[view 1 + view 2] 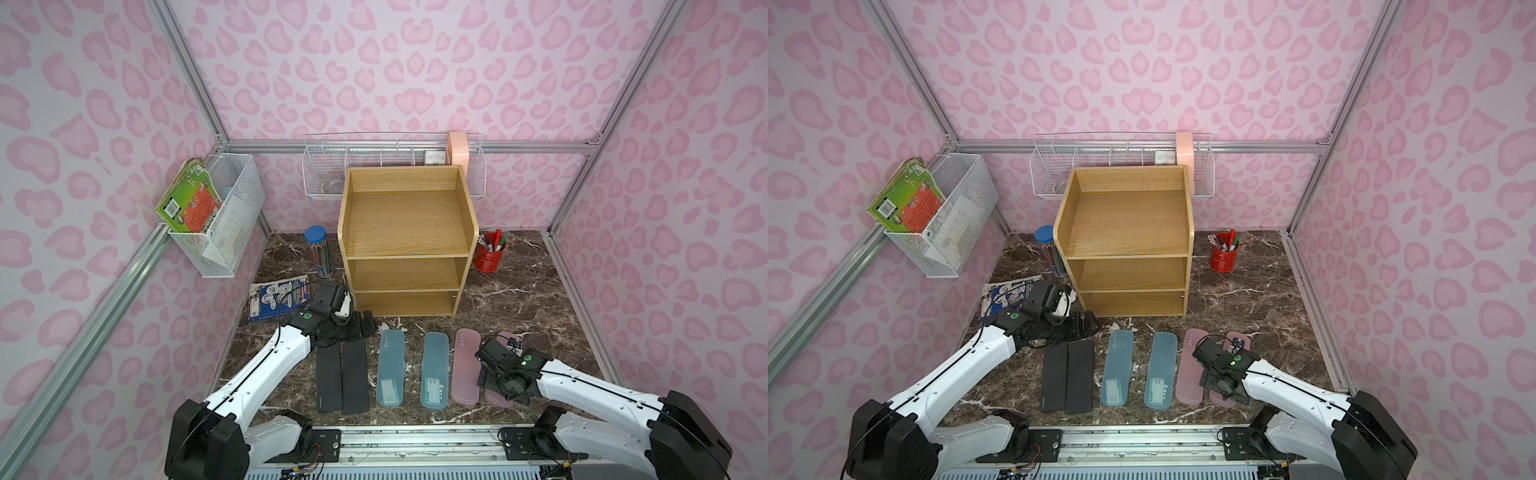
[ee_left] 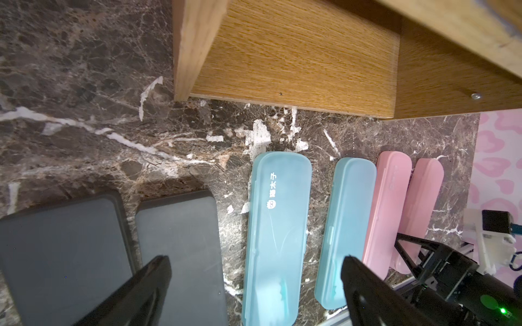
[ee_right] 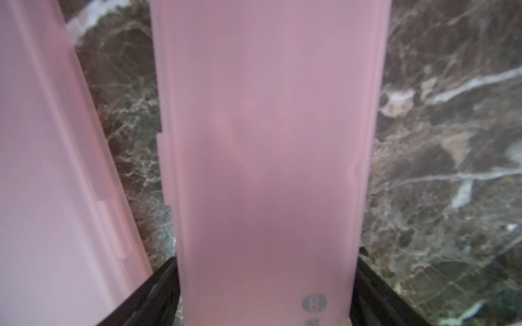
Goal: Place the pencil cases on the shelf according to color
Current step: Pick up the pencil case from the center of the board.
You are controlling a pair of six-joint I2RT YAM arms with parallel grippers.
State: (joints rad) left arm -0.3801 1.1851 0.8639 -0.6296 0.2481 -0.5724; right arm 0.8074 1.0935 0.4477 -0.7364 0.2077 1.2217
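Observation:
Six pencil cases lie in a row on the marble table in front of the wooden shelf (image 1: 407, 220), whose tiers are bare. From left to right they are two black cases (image 1: 329, 378) (image 1: 354, 376), two teal cases (image 1: 390, 368) (image 1: 435, 370) and two pink cases (image 1: 466, 365). The last pink case (image 3: 268, 141) sits between the fingers of my right gripper (image 3: 267, 262), which press on both its long sides. My left gripper (image 2: 255, 261) is open, hovering over the far ends of the black (image 2: 180, 248) and teal (image 2: 276, 225) cases near the shelf's base.
A clear pencil tube with a blue lid (image 1: 318, 253) stands left of the shelf and a red pen cup (image 1: 490, 253) to its right. A booklet (image 1: 278, 297) lies by the left arm. White wire baskets (image 1: 226, 212) (image 1: 395, 166) hang on the walls.

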